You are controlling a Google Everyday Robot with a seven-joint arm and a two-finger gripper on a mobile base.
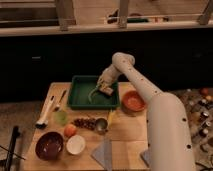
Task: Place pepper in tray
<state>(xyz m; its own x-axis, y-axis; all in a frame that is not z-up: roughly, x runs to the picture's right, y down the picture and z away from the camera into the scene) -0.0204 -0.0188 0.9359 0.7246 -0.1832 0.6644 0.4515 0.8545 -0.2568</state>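
The dark green tray (80,102) stands at the back middle of the wooden table. My gripper (105,90) is low inside the tray's right half, with the arm reaching down from the upper right. It is opening at one end of the slim curved pepper (92,95). The pepper extends down and left from the gripper over the tray floor. I cannot tell whether its lower tip touches the floor.
An orange bowl (133,102) sits right of the tray. A white brush (45,112), a utensil (61,100) and a light-green cup (61,117) lie to the left. In front are a dark cluster (84,122), a metal cup (101,125), an orange fruit (70,130), a brown bowl (49,146), a white bowl (76,144) and a grey cloth (105,152).
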